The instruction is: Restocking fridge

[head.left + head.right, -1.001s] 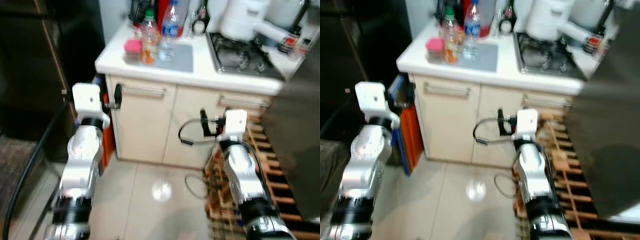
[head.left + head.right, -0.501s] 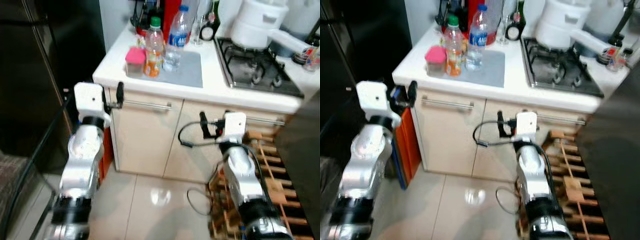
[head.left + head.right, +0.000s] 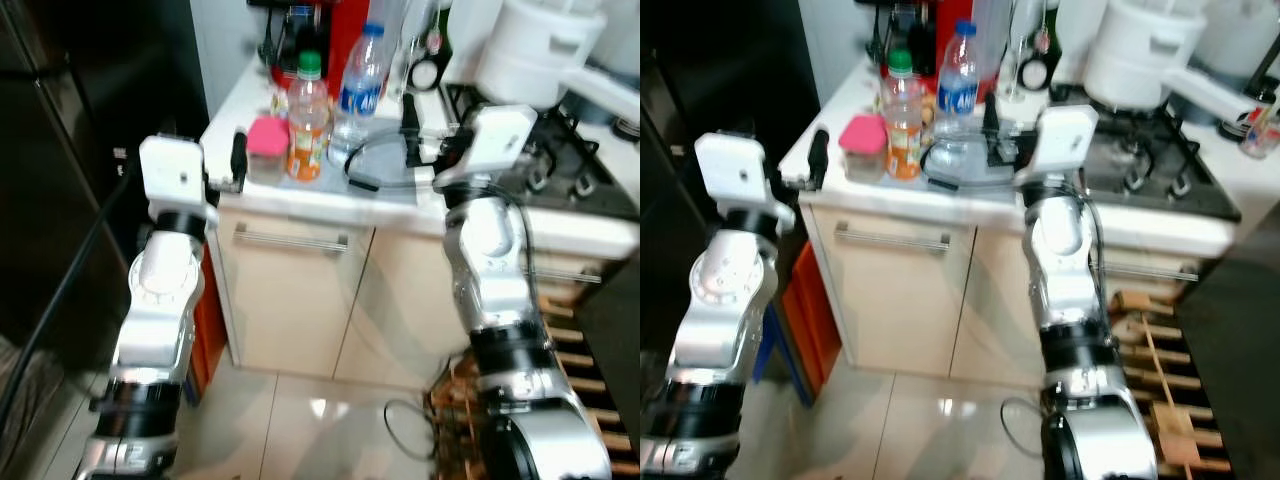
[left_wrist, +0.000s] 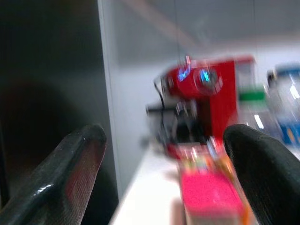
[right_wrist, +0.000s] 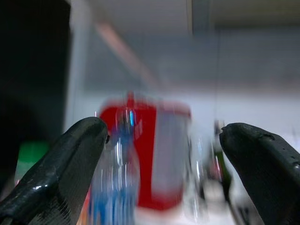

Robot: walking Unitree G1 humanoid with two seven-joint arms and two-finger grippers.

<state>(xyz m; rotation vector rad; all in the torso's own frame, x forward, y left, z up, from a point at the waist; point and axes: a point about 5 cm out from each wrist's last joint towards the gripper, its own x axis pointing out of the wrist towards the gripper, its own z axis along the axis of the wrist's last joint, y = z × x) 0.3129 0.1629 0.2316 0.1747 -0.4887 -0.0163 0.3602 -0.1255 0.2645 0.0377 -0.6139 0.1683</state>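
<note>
On the white counter [image 3: 330, 195] stand an orange juice bottle with a green cap [image 3: 307, 115], a blue-labelled water bottle [image 3: 360, 85] and a pink-lidded container [image 3: 266, 150]. My left gripper [image 3: 238, 160] is raised at the counter's left corner, level with the pink-lidded container [image 4: 211, 194]; its fingers [image 4: 79, 154] are spread, so it is open and empty. My right gripper [image 3: 408, 112] hovers above the counter just right of the water bottle [image 5: 115, 187]. It is open too, its fingers [image 5: 79, 145] wide apart with nothing between them.
A red coffee machine [image 3: 335, 40] stands behind the bottles. A white pot [image 3: 540, 50] sits on the gas stove [image 3: 590, 190] to the right. A dark fridge [image 3: 60, 200] stands to the left. Below are the cabinet handle [image 3: 290, 240], a wooden rack [image 3: 570, 360] and a floor cable [image 3: 410, 440].
The camera has drawn nearer to the counter. Both arms have risen further above counter height, the right gripper now over the counter beside the water bottle.
</note>
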